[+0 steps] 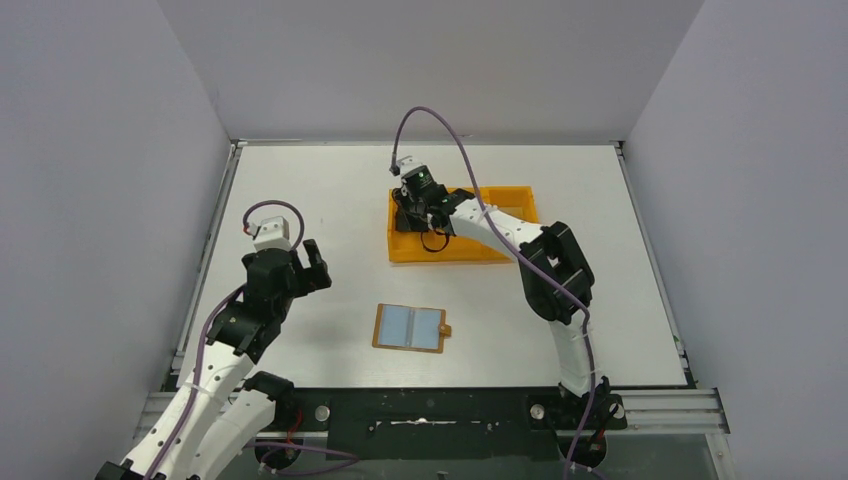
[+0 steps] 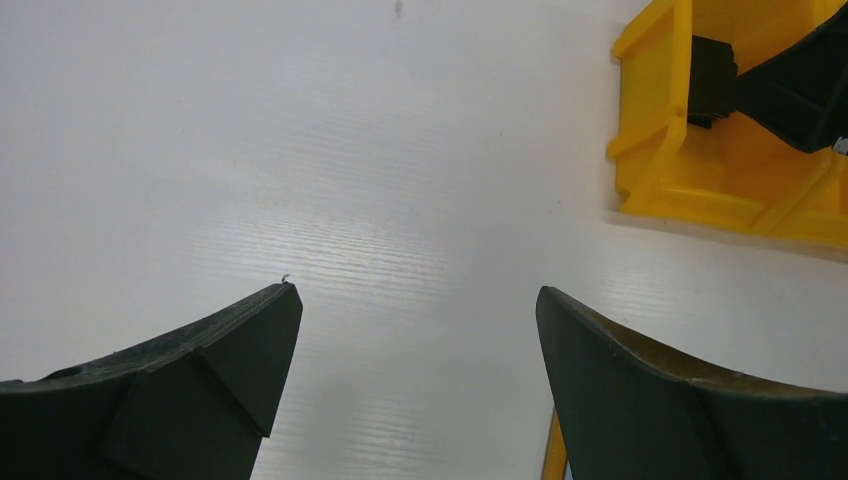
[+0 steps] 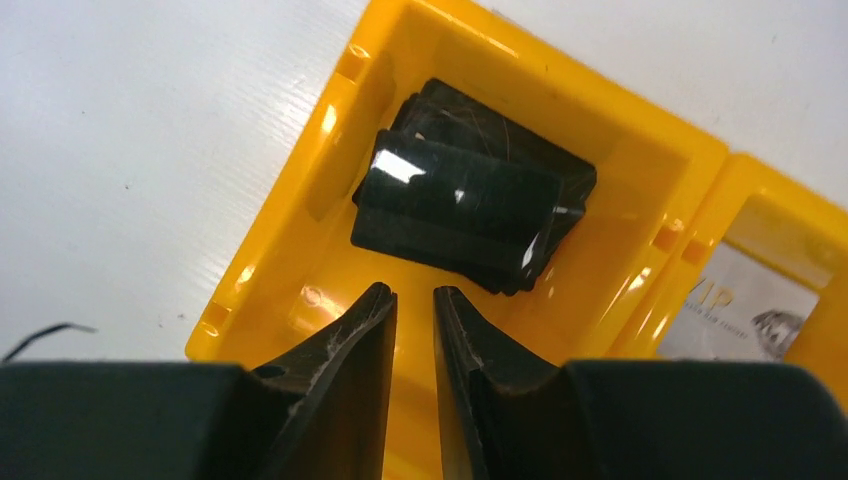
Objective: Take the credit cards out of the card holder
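Observation:
The card holder [image 1: 410, 328] lies open and flat on the table in front of the arms, tan-edged with two grey-blue panels inside; I cannot tell whether these are cards or pockets. Dark credit cards [image 3: 470, 210] lie stacked in the left compartment of the orange tray [image 3: 300, 200]. A silvery card [image 3: 740, 310] rests in the neighbouring compartment. My right gripper [image 3: 412, 295] hangs over that left compartment just short of the dark stack, its jaws a narrow gap apart with nothing between them. My left gripper [image 2: 418, 300] is wide open and empty above bare table at the left.
The orange tray [image 1: 460, 255] sits at the back centre-right, and its corner shows in the left wrist view [image 2: 700, 190]. The right arm [image 1: 550, 265] reaches across the tray. White walls close in the table on three sides.

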Available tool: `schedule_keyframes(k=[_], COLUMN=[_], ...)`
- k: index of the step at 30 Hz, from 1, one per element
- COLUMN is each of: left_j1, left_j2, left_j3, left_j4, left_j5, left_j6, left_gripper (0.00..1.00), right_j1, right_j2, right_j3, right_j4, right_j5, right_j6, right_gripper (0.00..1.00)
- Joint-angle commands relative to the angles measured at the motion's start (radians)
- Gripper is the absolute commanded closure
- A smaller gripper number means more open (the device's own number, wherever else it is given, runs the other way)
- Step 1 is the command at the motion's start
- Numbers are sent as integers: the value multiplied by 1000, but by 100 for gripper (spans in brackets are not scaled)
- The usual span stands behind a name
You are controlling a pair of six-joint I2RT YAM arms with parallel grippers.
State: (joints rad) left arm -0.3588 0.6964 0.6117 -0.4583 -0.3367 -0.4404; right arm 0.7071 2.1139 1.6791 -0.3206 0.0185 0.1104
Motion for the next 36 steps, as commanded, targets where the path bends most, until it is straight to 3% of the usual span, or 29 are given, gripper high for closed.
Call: schedule_keyframes(k=[1, 20, 36], left_j1=[9, 18, 21], left_j2=[3, 10, -8], left_j3=[15, 16, 10], left_j4=[66, 64, 64], left_j5=[9, 5, -1], left_j6=[9, 5, 3], left_gripper=[10, 10, 10], right_j1=[-2, 20, 19], right_j2=[-34, 50, 158], right_j3=[6, 10, 138], right_j4=[-67, -66, -12], right_j5=[23, 59, 163], right_j6=[256, 377, 453], right_gripper=[78, 81, 78])
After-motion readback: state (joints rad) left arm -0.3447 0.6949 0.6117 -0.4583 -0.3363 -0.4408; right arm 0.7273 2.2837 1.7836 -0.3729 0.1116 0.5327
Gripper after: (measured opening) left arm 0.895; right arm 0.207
